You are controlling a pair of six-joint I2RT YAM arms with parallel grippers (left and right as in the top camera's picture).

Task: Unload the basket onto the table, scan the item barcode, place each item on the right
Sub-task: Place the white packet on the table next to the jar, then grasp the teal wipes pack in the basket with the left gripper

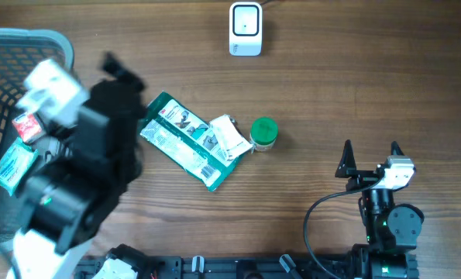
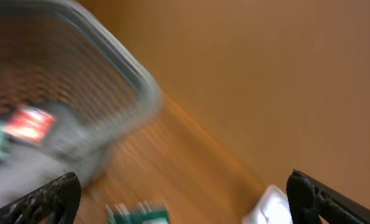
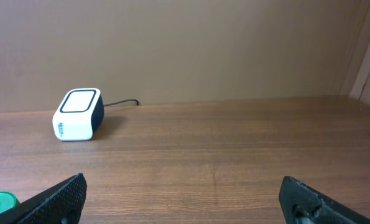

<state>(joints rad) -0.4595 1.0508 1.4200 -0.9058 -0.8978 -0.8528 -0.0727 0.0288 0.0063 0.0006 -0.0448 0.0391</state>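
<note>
**Colour key.** Brown wood-grain counter, streaked lengthwise with darker lines. White box-shaped plastic scanner, its face outlined by a dark band, with a thin black cable. Flat green-and-white printed packet carrying small dark-and-white panels. Crumpled white wrapper. Small round jar with a bright green lid. Grey plastic mesh basket in a fine lattice pattern, holding a small red-and-white packet and a teal-and-white packet. Black right gripper, with a white block behind it.
</note>
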